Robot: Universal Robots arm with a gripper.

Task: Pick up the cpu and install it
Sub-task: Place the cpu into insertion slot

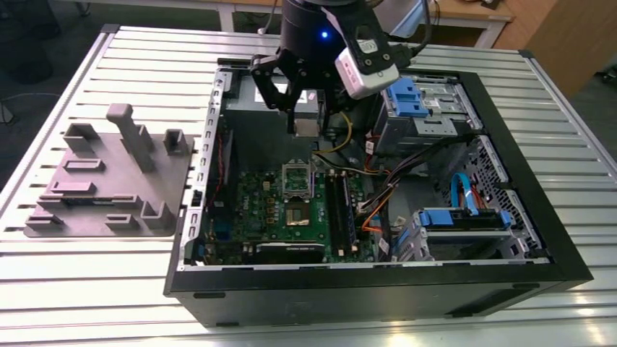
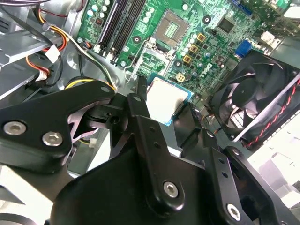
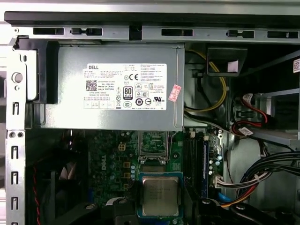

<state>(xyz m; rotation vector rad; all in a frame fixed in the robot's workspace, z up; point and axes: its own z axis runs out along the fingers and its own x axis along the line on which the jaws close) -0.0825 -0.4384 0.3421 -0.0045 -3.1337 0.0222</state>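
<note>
The cpu (image 1: pixel 306 128) is a small square chip with a silvery top, hanging in the air above the open computer case (image 1: pixel 521 217). My gripper (image 1: pixel 308 119) is shut on it, one black finger on each side. In both wrist views the cpu (image 2: pixel 165 99) (image 3: pixel 160 196) sits flat between the fingertips (image 2: pixel 139 91). Below it lies the green motherboard (image 1: pixel 260 210) with its metal-framed socket (image 1: pixel 297 211), whose cover plate stands raised. In the second wrist view the socket (image 2: pixel 174 24) lies well away from the chip.
A large grey power-supply box (image 3: pixel 112 89) with a white label fills the case's far end. A black fan (image 2: pixel 255 96), memory slots (image 1: pixel 339 202), coloured cable bundles (image 1: pixel 386 191) and blue drive bays (image 1: pixel 424 97) surround the board. A grey parts fixture (image 1: pixel 111 181) lies on the table at the exterior view's left.
</note>
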